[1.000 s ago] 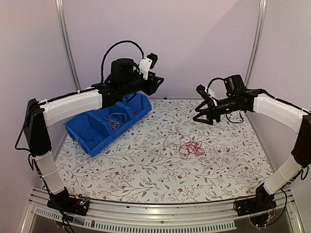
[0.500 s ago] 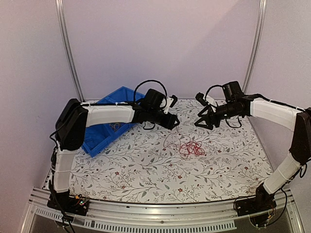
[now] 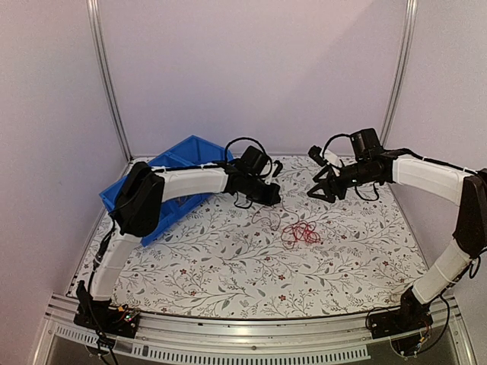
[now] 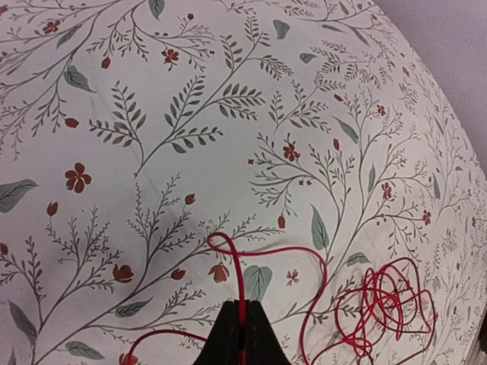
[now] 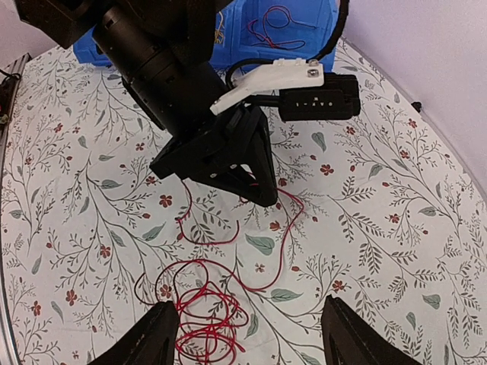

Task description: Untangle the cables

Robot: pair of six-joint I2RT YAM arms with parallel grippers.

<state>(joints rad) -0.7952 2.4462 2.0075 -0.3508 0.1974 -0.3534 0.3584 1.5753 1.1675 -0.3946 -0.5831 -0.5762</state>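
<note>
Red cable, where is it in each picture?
Top external: the red cable is near the middle, a little right.
Left wrist: the red cable is bunched bottom right, one strand running into the fingers.
Right wrist: the red cable is at the bottom, left of centre.
Shared landmark: the left gripper, shut on that strand.

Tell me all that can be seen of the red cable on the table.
The red cable is a thin, flexible wire. Most of it lies as a loose tangle of loops on the floral table; one strand curves out of the tangle and is pinched in the shut left gripper. Nothing else touches it.
</note>
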